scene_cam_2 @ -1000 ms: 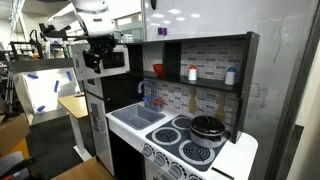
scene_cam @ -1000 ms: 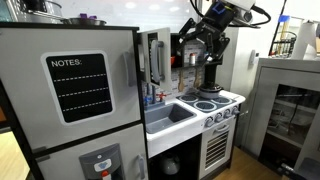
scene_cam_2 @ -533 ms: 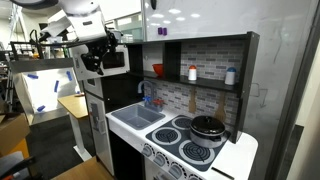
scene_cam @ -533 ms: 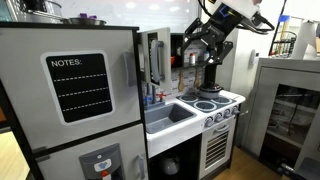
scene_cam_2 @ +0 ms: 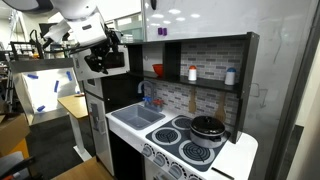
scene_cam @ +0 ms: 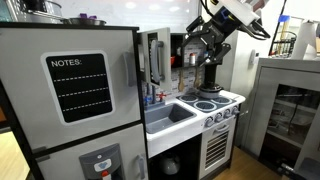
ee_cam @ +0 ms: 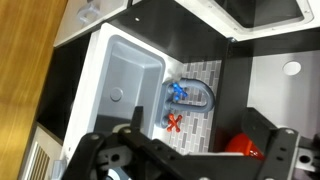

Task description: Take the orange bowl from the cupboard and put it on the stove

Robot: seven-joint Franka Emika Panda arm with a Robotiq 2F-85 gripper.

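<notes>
The orange bowl sits on the left end of the shelf inside the cupboard. In the wrist view the orange bowl shows low on the right, partly behind a dark finger. My gripper hangs open in the air, left of the cupboard and apart from the bowl, with nothing between its fingers. In an exterior view the gripper is above the stove and in front of the cupboard opening. The white stove with black burners lies below the shelf.
A black pot stands on the stove's back right burner. Two white bottles share the shelf with the bowl. The grey sink with its faucet lies beside the stove. The grey fridge stands beside the sink.
My gripper has shifted slightly toward the cupboard and turned a little at the wrist. It has stayed open. The bowl has not moved.
</notes>
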